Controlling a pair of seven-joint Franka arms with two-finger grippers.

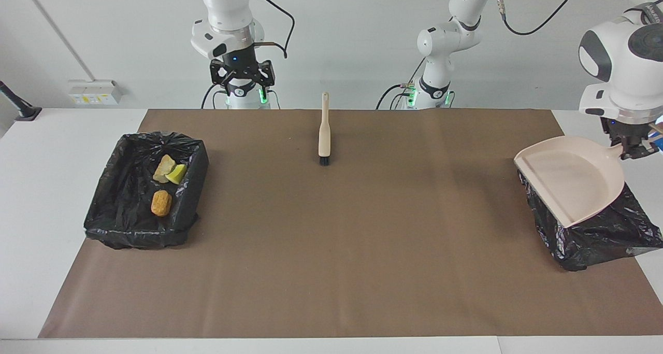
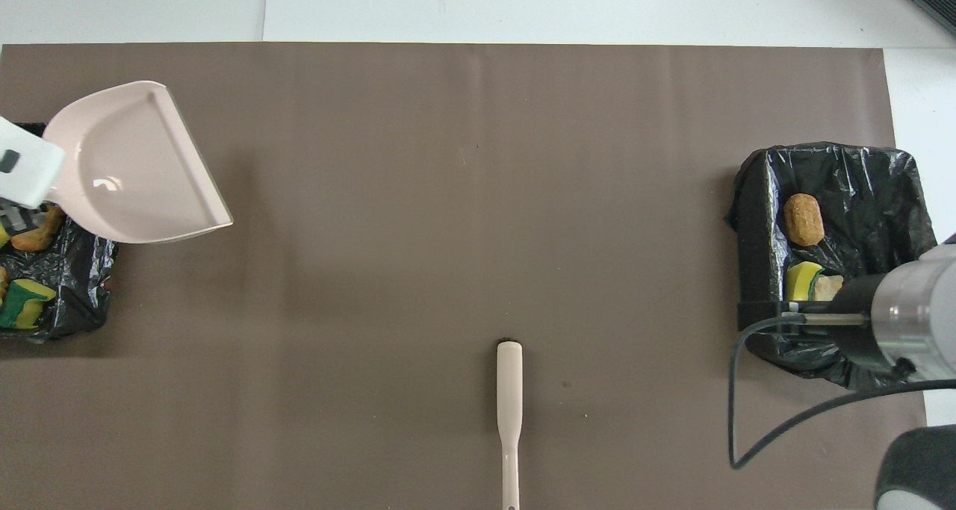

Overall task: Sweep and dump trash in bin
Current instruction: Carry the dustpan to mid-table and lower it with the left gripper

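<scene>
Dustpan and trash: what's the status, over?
Left gripper shut on dustpan, empty, over one bin. Right gripper open, raised, holding nothing. Trash in both bins. Brush lies on the mat; nothing in the way.

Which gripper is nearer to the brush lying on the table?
Right. The right gripper hangs open nearer the brush; the left gripper holds the dustpan over a bin.
</scene>
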